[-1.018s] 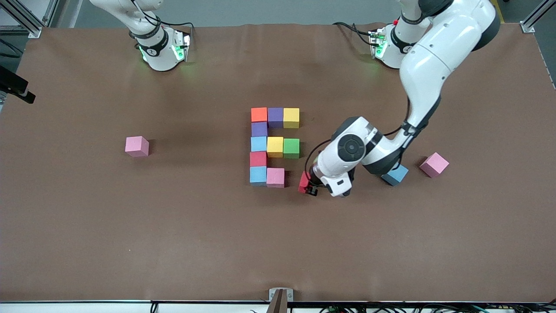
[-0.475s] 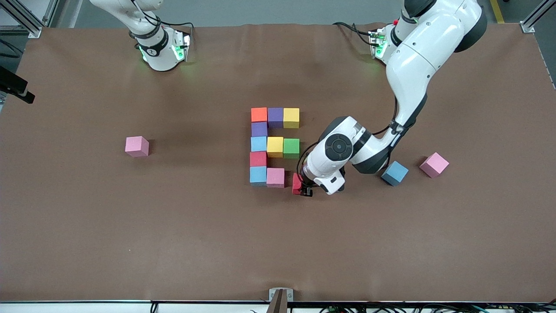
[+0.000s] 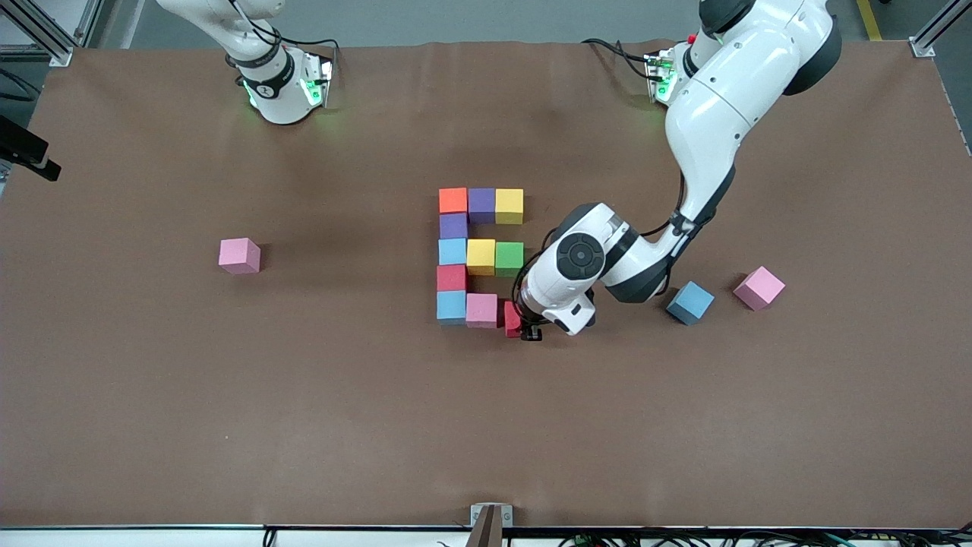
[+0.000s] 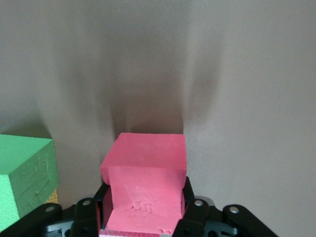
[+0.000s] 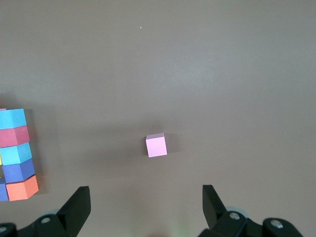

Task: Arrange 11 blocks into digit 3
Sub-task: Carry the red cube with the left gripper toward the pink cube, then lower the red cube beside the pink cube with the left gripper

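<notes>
Red block (image 3: pixel 512 318), pinched in the left gripper (image 3: pixel 523 325), sits beside the figure's pink block (image 3: pixel 481 310), the eleventh piece. Next: seat it flush, then release. The right gripper (image 5: pixel 145 207) waits, fingers wide.

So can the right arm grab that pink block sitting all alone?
Probably yes. The right gripper hangs open above the lone pink block, which stands apart from the figure with bare table around it.
</notes>
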